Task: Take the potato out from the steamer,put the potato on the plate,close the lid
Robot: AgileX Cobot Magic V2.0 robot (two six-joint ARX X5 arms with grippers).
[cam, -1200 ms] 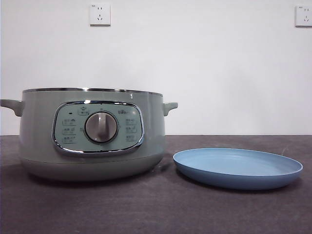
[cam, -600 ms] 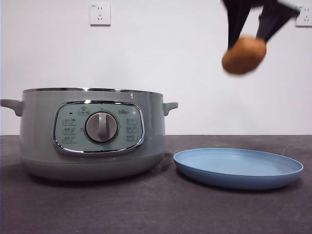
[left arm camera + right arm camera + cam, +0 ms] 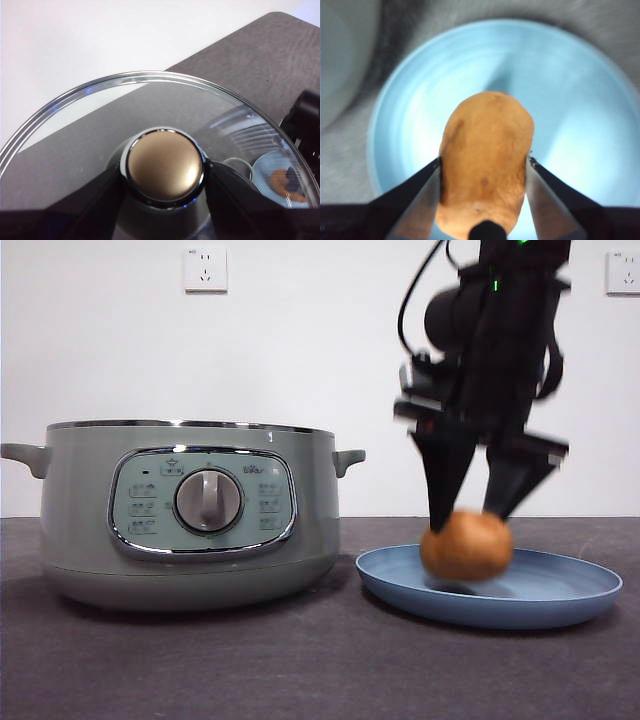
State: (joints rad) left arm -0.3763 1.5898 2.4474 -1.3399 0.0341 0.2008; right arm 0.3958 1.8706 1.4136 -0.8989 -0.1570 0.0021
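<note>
Potato (image 3: 466, 546), smooth orange-brown, which your right gripper (image 3: 470, 515) pinches, has come down from high to just over the plate (image 3: 560, 602); your left gripper (image 3: 165, 200) clamps the lid (image 3: 100, 100) knob.

Low front camera, wrist cameras share plate (image 3: 560, 602).

The left tool (image 3: 165, 200) grips the knob (image 3: 165, 166) of the glass lid (image 3: 75, 100).

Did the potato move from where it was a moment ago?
Yes. The potato has come down. Before, it hung high, above the pot's rim; now it sits low over the blue plate, held by the right gripper.
</note>
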